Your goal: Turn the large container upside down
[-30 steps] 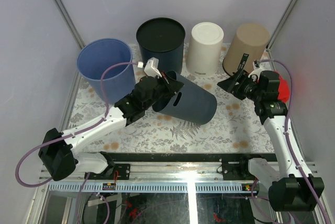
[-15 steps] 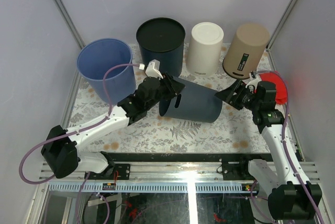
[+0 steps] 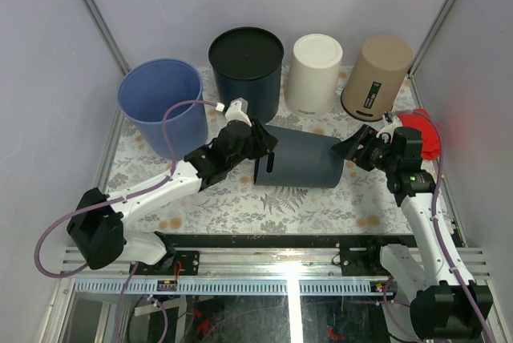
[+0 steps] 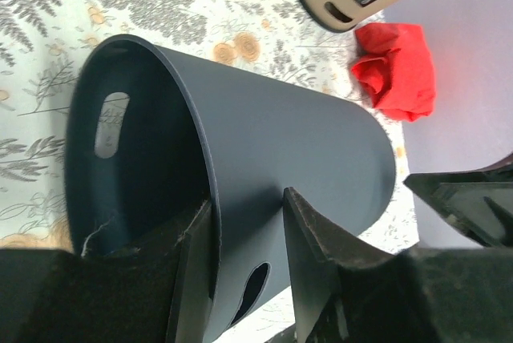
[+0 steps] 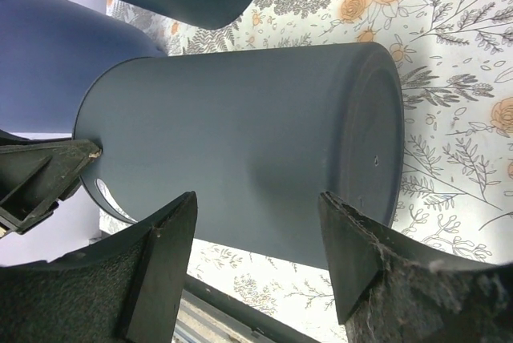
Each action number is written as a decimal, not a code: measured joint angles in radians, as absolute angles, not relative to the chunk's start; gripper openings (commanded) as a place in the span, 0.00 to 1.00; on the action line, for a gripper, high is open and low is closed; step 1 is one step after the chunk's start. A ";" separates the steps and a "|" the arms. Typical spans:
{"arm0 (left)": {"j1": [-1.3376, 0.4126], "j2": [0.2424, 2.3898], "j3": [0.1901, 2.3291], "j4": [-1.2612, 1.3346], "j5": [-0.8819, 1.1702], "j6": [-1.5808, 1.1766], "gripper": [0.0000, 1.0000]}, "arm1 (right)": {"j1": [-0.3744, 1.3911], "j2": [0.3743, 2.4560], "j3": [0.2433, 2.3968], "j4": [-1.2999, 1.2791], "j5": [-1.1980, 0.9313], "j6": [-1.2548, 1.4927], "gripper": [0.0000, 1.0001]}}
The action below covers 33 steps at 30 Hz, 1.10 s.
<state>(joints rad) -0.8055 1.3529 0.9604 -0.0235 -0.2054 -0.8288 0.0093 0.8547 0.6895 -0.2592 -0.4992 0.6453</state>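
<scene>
Left hand (image 4: 247, 207) loosened, large container (image 3: 303, 163) lying flatter

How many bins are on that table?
5: blue bin at left; navy bin, white bin and tan bin along the back; dark bin lying sideways in the middle. None seems hidden.

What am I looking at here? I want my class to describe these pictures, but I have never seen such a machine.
Two robot arms are bolted at the near edge of a patterned table. One picture looks down from above; the other two come from cameras on each wrist, so black fingers frame them. A dark grey container lies on its side mid-table. The left gripper stands open astride its rim; the right gripper is open by its closed base. Nothing looks gripped. Behind stand a blue bucket, a navy container, a white container and a tan container; a red cloth lies right.
</scene>
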 measured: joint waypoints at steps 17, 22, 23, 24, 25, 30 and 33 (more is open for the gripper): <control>-0.809 1.466 1.138 -0.253 -0.311 -0.747 0.44 | 0.008 0.894 0.690 -0.250 -0.435 0.624 0.69; -0.811 1.506 1.173 -0.308 -0.343 -0.713 0.50 | 0.008 0.924 0.688 -0.234 -0.439 0.625 0.69; -0.811 1.510 1.176 -0.312 -0.349 -0.710 0.50 | 0.008 0.925 0.688 -0.231 -0.439 0.625 0.69; -0.811 1.512 1.179 -0.314 -0.353 -0.706 0.50 | 0.008 0.925 0.688 -0.229 -0.439 0.625 0.69; -0.811 1.512 1.180 -0.315 -0.356 -0.703 0.51 | 0.008 0.925 0.688 -0.225 -0.439 0.625 0.69; -0.812 1.518 1.197 -0.341 -0.368 -0.688 0.54 | 0.008 0.925 0.688 -0.208 -0.454 0.630 0.69; -0.812 1.537 1.229 -0.363 -0.378 -0.675 0.53 | 0.008 0.925 0.685 -0.193 -0.466 0.637 0.69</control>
